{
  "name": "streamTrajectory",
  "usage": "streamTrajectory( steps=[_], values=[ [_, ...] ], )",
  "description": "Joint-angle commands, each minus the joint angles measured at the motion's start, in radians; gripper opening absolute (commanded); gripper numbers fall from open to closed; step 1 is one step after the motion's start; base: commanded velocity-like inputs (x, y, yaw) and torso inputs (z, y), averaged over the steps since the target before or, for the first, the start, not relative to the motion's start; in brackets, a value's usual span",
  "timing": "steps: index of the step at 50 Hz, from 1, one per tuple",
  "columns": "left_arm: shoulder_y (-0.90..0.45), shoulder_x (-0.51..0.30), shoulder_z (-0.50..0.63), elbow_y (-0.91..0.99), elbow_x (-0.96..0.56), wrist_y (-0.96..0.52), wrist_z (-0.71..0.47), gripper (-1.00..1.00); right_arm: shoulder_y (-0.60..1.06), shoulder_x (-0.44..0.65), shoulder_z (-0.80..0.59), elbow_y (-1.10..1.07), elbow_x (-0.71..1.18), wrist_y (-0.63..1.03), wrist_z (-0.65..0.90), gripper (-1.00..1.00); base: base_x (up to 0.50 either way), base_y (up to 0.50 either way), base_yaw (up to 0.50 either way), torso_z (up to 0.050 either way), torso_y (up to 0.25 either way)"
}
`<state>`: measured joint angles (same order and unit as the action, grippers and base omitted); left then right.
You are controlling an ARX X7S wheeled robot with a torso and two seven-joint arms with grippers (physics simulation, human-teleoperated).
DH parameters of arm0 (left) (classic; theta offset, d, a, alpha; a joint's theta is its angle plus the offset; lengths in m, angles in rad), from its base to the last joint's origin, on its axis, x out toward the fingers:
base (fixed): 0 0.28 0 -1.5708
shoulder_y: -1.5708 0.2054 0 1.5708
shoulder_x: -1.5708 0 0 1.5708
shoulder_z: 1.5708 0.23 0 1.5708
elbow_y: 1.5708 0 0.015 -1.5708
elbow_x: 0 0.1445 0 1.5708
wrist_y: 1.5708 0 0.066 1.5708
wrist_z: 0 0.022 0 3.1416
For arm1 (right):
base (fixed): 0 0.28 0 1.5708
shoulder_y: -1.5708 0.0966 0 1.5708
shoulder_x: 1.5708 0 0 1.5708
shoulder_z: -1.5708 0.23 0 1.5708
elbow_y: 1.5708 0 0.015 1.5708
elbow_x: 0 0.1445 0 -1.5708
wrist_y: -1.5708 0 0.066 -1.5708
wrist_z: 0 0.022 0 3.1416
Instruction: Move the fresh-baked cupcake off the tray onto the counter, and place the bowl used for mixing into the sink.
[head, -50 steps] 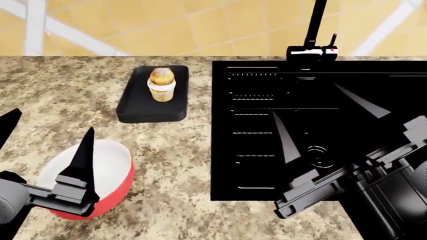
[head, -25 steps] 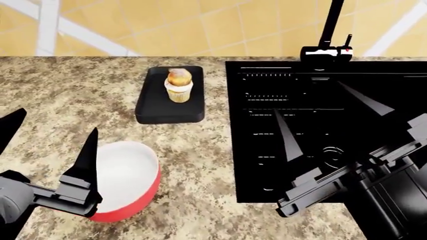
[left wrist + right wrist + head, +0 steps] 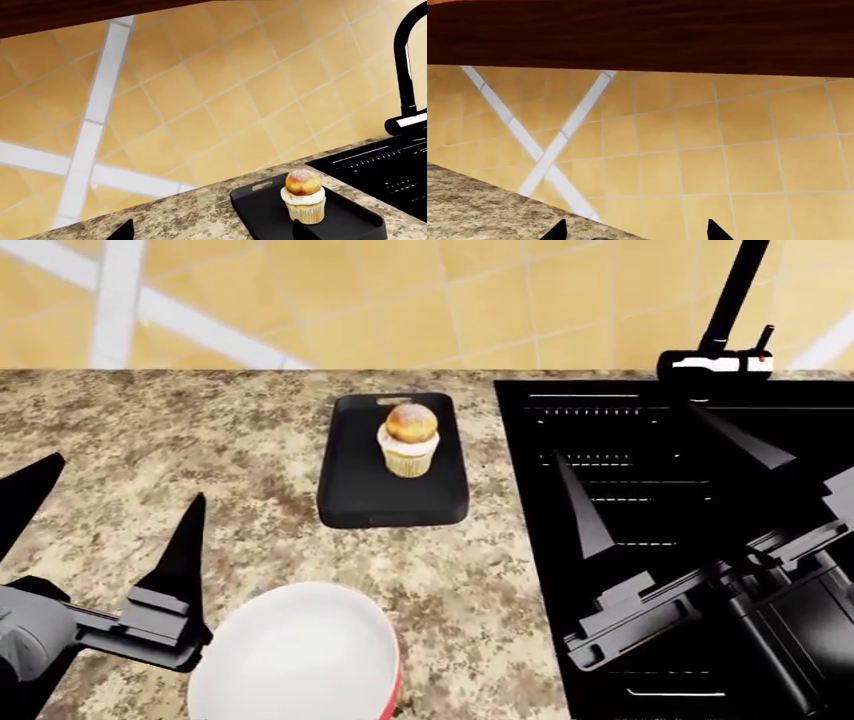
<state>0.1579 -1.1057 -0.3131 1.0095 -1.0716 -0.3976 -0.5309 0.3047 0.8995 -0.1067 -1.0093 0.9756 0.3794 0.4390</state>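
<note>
Since the earlier head view, everything has shifted rightward in frame and the bowl (image 3: 296, 653) sits lower. Sink (image 3: 667, 490) fills the counter's (image 3: 160, 430) right side. Tray (image 3: 394, 475) lies just left of it, cupcake (image 3: 410, 440) upright on top. Left gripper (image 3: 114, 515) and right gripper (image 3: 654, 465) both hover spread apart, holding nothing.

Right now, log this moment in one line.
cupcake on tray | bowl on counter | left claw open | right claw open

Left tool (image 3: 114, 505) and right tool (image 3: 661, 455) both gape, empty.
</note>
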Motion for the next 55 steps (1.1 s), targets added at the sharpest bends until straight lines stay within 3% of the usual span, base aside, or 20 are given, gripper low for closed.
streamTrajectory(
  steps=[1,21,36,46,55],
  values=[
    [-0.008,-0.008,0.016,-0.002,-0.004,0.006,-0.003,1.0,-0.013,0.006,0.005,0.006,0.013,-0.03,0.0,1.0,0.27,0.0,0.0,0.0,0.0],
    [-0.02,-0.029,0.036,-0.002,-0.009,0.007,-0.007,1.0,0.021,0.021,-0.032,-0.001,0.014,-0.013,0.008,1.0,0.16,0.0,0.0,0.0,0.001],
    [-0.132,-0.092,0.119,-0.029,-0.071,-0.014,-0.011,1.0,0.039,0.056,-0.036,0.02,0.086,-0.017,-0.028,1.0,0.0,0.0,0.0,0.0,0.0],
    [-0.559,-0.145,0.342,-0.118,-0.246,-0.152,0.015,1.0,0.003,0.164,0.006,-0.023,0.202,-0.07,-0.097,1.0,0.0,0.0,0.0,0.0,0.0],
    [-1.038,-0.029,0.555,-0.278,-0.391,-0.421,0.104,1.0,0.164,0.278,0.008,0.01,0.471,-0.065,-0.102,1.0,0.0,0.0,0.0,0.0,0.0]
  ],
)
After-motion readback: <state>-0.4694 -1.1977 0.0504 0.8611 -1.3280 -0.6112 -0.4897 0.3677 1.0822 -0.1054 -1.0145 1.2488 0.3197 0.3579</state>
